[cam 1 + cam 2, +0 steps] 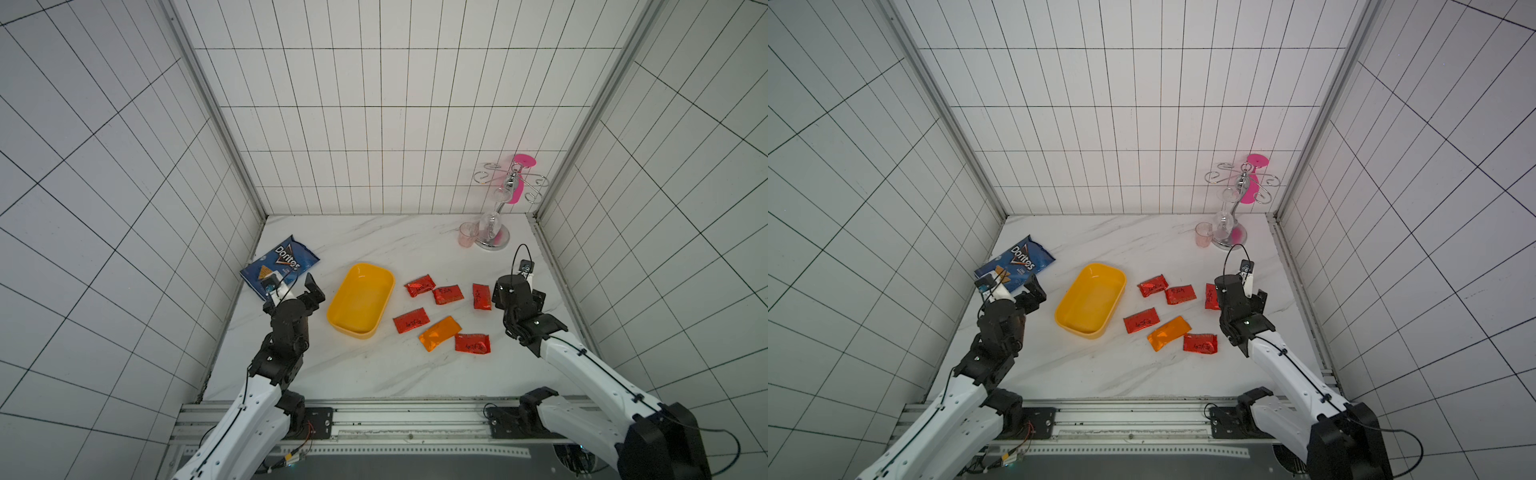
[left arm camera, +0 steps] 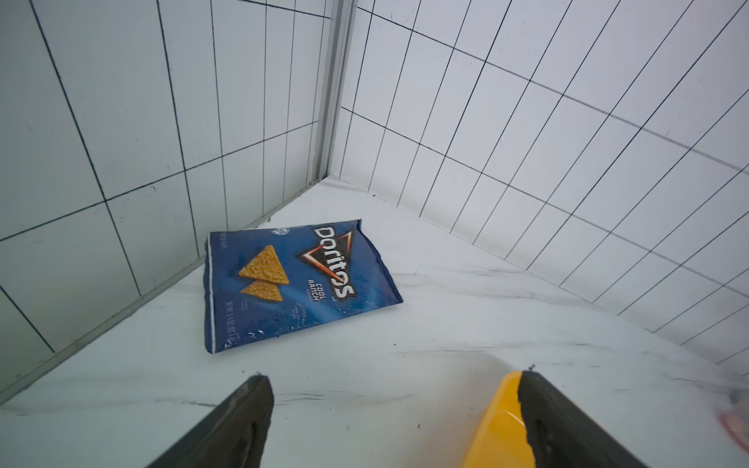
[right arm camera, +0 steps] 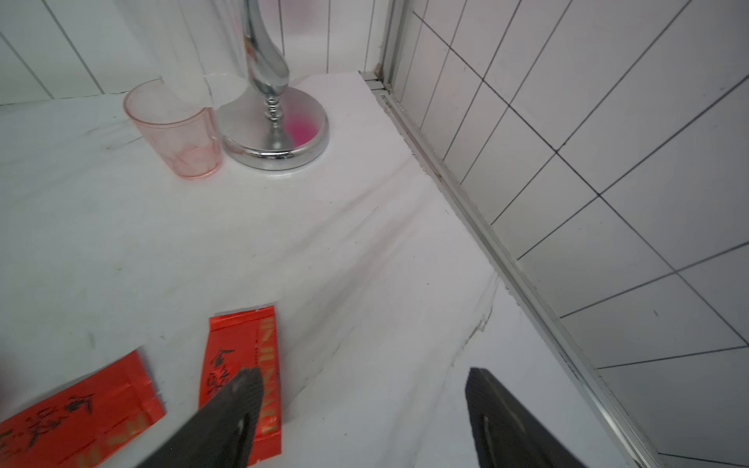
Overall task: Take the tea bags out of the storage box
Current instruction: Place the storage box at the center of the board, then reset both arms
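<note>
The yellow storage box [image 1: 360,299] [image 1: 1090,299] lies on the marble table with nothing inside it. The tea bags lie loose on the table to its right: several red sachets, such as one [image 1: 419,285] and another [image 1: 472,343], and an orange one [image 1: 439,333] [image 1: 1169,332]. My left gripper [image 1: 305,291] [image 2: 395,377] is open just left of the box, one finger near the box's yellow wall [image 2: 498,421]. My right gripper [image 1: 515,293] [image 3: 364,375] is open and holds nothing. One of its fingers hangs over the rightmost red tea bag [image 3: 243,356] [image 1: 481,296].
A blue Doritos bag [image 1: 280,266] [image 2: 296,283] lies at the back left by the wall. A chrome glass rack [image 1: 496,232] [image 3: 275,133] with a pink cup [image 1: 468,235] [image 3: 178,129] beside it stands at the back right. Tiled walls close in three sides.
</note>
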`<state>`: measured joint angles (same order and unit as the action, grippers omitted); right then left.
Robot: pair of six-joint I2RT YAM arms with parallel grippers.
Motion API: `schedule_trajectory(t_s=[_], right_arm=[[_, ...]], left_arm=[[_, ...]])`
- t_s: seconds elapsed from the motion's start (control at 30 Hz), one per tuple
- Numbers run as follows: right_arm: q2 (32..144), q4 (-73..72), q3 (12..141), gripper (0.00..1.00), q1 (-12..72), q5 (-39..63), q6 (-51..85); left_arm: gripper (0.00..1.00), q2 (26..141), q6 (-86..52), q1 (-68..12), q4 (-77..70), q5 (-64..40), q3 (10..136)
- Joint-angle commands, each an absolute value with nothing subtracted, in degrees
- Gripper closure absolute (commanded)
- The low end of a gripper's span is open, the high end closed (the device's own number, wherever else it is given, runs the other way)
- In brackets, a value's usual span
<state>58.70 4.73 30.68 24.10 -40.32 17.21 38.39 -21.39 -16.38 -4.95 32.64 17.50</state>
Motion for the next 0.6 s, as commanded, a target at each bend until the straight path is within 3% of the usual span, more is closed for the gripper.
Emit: schedule_trajectory(t_s=[0.0, 0.07, 0.27, 0.5, 0.57], right_arm=[[59.2, -7.2, 28.3, 0.15, 20.6, -46.5, 13.0], [60.6, -17.9, 24.9, 0.15, 18.8, -46.6, 8.3], [73.0, -38.4, 19.6, 0.16, 13.2, -44.8, 4.7], [86.2, -72.0, 12.0, 0.22, 6.3, -26.9, 1.2], [84.7, -63.0, 13.9, 0.01, 6.0, -17.4, 0.0]], left_arm=[[0.02, 43.4, -9.7, -13.3, -24.3, 34.3, 14.3], [0.02, 50.9, -8.7, -10.8, -25.6, 31.7, 15.7], [0.02, 75.0, -4.5, -8.1, -50.0, 29.7, 14.9], [0.02, 86.3, 0.4, -7.5, -56.5, 21.2, 18.8], [0.02, 86.1, -1.0, -6.7, -55.8, 20.0, 18.4]])
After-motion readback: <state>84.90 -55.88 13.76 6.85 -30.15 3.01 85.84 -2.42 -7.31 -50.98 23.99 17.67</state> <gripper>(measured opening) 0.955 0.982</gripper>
